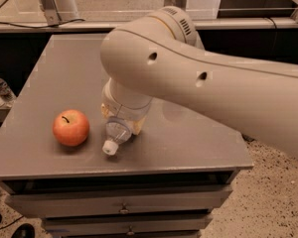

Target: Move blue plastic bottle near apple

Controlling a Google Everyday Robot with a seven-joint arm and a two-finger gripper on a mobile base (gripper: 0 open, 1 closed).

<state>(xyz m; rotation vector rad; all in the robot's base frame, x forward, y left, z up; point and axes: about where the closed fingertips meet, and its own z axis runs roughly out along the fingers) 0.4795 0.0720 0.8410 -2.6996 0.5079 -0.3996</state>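
The blue plastic bottle (117,132) is a clear bottle with a white cap; only its neck and cap end show, pointing down and left towards the table's front. My gripper (124,119) sits at the end of the big cream arm (198,83), shut on the bottle's body, most of which the wrist hides. The apple (71,127) is red-orange with a dark stem and rests on the grey table (54,68) at the front left. The bottle's cap is a short gap to the right of the apple, not touching it.
The arm covers the right and back middle of the table. A small bottle (0,87) stands off the table's left edge. Drawers (124,202) are under the tabletop. The front edge lies just below the apple and the cap.
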